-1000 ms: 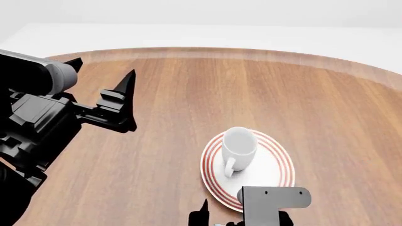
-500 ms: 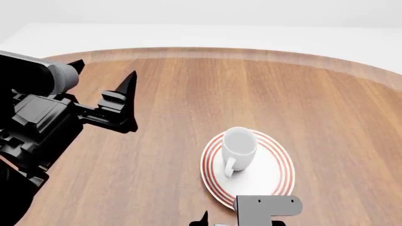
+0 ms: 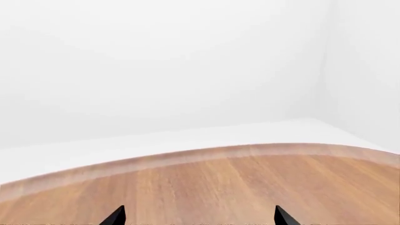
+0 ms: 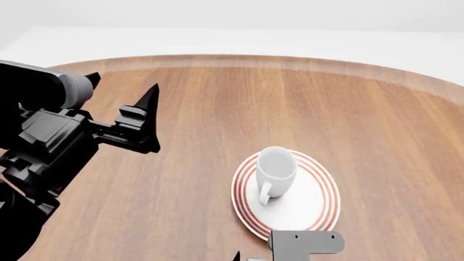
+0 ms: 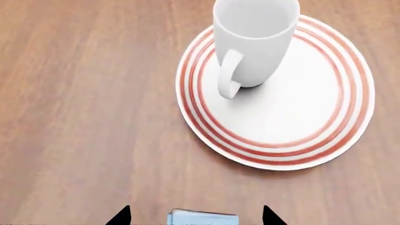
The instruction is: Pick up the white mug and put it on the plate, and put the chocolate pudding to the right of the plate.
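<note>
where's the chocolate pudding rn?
Only a light blue sliver of the chocolate pudding shows at the edge of the right wrist view, between the right gripper fingertips, on the table short of the plate. Head view barely shows it.

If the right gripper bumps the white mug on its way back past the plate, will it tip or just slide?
Probably slide first: the white mug looks glossy and stands upright on the plate's smooth face. A high push near its rim could tip it, since it is taller than wide. Its handle faces the right gripper, so a snag there would likely spin it.
</note>
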Controlling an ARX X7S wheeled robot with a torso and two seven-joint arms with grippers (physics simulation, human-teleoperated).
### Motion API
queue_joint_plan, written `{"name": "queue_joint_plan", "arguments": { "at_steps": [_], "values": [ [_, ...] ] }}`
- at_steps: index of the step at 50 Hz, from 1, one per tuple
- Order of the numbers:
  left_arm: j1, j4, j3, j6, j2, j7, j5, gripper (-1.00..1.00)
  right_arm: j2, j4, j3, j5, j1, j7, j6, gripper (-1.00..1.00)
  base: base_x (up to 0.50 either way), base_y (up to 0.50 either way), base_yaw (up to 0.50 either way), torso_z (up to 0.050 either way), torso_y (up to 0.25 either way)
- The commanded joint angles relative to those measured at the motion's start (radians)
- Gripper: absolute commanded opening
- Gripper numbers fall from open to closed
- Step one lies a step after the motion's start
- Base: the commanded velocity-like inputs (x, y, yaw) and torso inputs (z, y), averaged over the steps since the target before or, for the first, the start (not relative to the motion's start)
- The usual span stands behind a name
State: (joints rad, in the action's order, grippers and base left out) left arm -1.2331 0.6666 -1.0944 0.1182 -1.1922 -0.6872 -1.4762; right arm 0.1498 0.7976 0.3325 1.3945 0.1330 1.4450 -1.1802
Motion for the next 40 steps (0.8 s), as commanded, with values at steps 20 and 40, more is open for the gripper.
{"name": "queue_joint_plan", "arguments": {
  "at_steps": [20,40],
  "values": [
    [0.013,-0.037,0.029,-0.018,0.036,0.022,-0.023,1.0,0.005,-0.026,-0.004,-0.006,-0.064,-0.014,0.046,1.0,0.0,0.0,0.0,0.0,0.0],
    [0.031,-0.061,0.027,-0.024,0.049,0.024,-0.024,1.0,0.018,-0.063,0.021,-0.042,-0.075,-0.058,0.071,1.0,0.0,0.0,0.0,0.0,0.0]
  ]
}}
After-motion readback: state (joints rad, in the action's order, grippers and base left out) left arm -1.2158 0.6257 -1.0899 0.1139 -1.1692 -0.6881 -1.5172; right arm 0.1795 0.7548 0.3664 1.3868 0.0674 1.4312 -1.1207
